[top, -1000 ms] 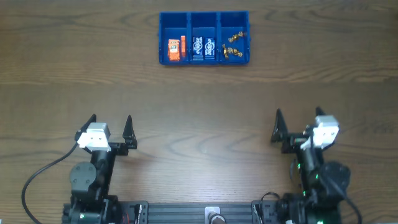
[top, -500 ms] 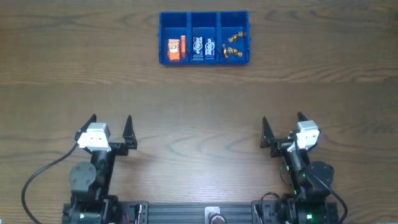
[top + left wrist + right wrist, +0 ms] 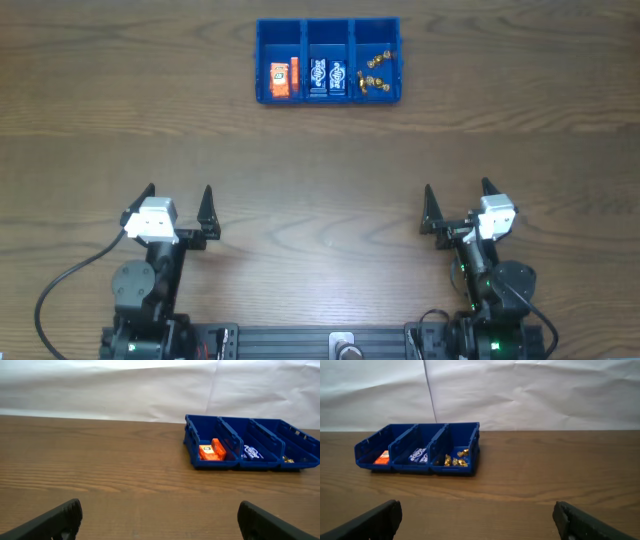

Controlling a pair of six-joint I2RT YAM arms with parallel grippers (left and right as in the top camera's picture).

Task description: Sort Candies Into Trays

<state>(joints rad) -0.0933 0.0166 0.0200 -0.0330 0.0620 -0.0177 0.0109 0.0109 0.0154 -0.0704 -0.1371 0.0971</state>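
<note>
Both wide open, nothing held

Your left pincer [image 3: 178, 192] and right pincer [image 3: 457, 188] hang high over the desk [image 3: 320, 160], well apart from the blue tray [image 3: 328, 24] at its far side. The candies [image 3: 375, 72] lie in its three compartments.

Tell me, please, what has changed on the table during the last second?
The right arm came down toward the table, with its jaws open and empty. Nothing was taken hold of or let go. The left arm, the blue plastic three-compartment tray and the orange candies, blue candies and gold candies inside it stayed as they were.
</note>
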